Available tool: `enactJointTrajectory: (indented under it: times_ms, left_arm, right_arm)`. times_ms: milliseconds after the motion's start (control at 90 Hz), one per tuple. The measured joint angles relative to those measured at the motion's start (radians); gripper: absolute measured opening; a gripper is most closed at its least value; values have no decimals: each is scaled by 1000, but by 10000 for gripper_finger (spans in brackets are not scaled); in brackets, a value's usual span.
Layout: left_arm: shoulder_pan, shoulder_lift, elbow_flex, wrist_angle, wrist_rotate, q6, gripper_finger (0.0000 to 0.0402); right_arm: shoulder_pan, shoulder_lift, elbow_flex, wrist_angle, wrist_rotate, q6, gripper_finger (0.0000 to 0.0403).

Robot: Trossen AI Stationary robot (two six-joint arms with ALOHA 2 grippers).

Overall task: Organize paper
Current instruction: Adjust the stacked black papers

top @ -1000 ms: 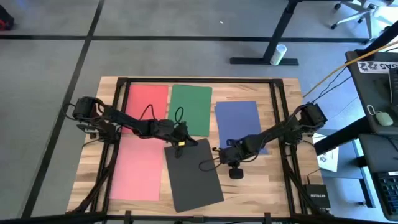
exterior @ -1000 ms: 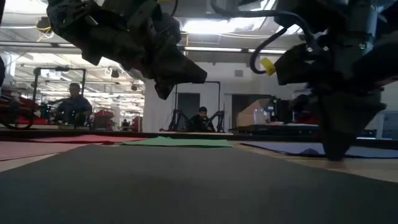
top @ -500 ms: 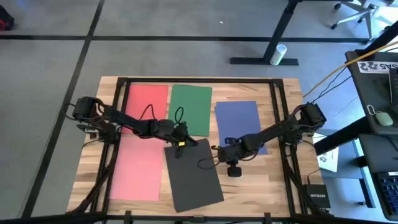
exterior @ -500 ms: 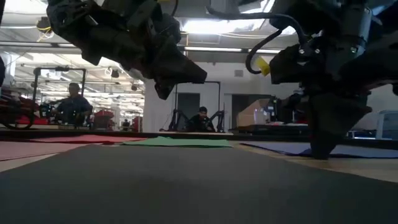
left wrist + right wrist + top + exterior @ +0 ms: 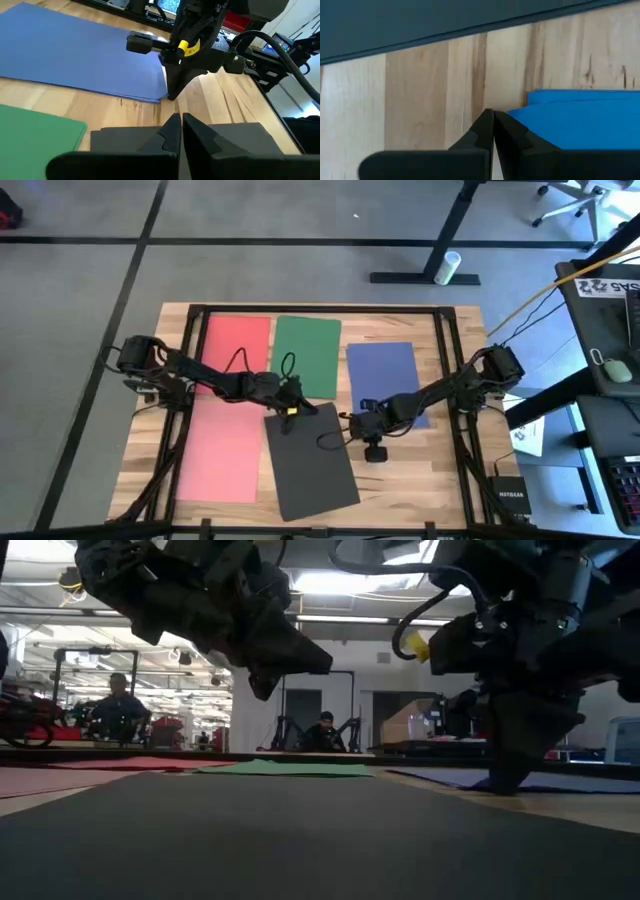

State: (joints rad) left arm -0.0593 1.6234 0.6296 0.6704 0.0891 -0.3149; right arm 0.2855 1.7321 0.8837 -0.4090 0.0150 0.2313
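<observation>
Right tool (image 5: pixel 366 423), high view: poised at the blue sheet's (image 5: pixel 382 370) near corner, presumably to pinch it; left tool (image 5: pixel 291 406) hovers over the dark grey sheet's (image 5: pixel 310 460) far edge. Low view: right tool tip touches the bench (image 5: pixel 590 808). Left wrist view: left fingers pressed together, empty. Right wrist view: right fingers (image 5: pixel 485 131) pressed together just beside the blue corner.

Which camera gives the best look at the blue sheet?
The high view: the blue sheet shows almost whole, the right arm crossing one corner. The low view shows an edge-on sliver, the left wrist view a large part, the right wrist view one corner.
</observation>
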Motion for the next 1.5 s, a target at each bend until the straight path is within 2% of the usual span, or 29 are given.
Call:
enactJointTrajectory:
  times_ms: [989,1256,1367,1500]
  left_arm:
    - [-14,1,0,0,0,8,0]
    - [-111,1,0,-11,46,17,0]
    - [-173,1,25,-132,51,18,0]
    - [-252,1,108,-453,18,29,0]
  right_arm:
    - [-26,0,-2,17,6,-6,0]
    - [-33,-6,0,15,-7,-34,0]
    - [-33,-16,11,-7,-10,-31,0]
    - [-7,-27,40,-39,-30,-29,0]
